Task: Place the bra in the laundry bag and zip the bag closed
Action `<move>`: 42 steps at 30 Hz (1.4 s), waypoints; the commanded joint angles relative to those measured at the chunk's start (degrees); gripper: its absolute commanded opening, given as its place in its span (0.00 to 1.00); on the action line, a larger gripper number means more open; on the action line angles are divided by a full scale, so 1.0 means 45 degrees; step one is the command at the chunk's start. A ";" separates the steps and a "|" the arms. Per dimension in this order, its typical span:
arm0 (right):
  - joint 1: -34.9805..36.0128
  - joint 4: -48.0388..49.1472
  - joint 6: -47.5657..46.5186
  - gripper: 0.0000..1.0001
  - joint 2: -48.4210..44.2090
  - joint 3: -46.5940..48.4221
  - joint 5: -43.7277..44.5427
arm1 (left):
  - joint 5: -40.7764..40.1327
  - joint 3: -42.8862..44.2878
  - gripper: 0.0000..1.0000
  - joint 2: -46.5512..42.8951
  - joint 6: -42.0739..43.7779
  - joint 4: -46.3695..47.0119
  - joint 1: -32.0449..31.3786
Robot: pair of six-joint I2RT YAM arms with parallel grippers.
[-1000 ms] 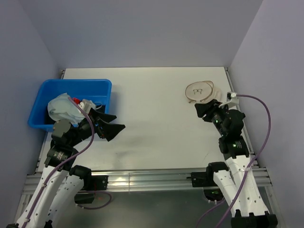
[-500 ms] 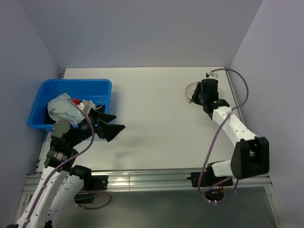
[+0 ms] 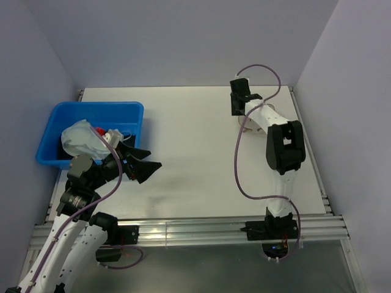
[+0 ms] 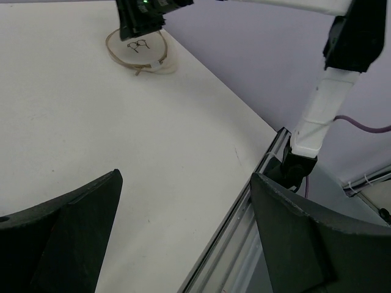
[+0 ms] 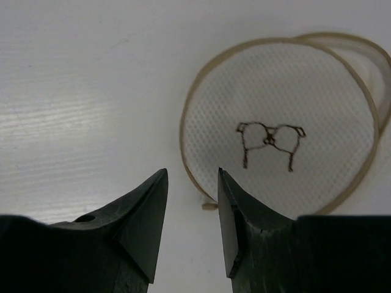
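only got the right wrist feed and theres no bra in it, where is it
observer: the bra sits in a blue tub at the table's left edge, on the opposite side from the laundry bag
operator: has the left gripper got it
observer: no, the left gripper is open and empty, just right of the tub
operator: anything else in that tub
observer: something dark under the bra, it looks like a black cloth

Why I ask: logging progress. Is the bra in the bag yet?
No, the bra lies in the blue tub, across the table from the flat bag.
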 commanded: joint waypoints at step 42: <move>0.0071 -0.4327 -0.2727 0.18 0.6166 0.7294 0.0655 | -0.0307 0.0670 0.89 0.0075 0.0535 -0.0002 -0.0147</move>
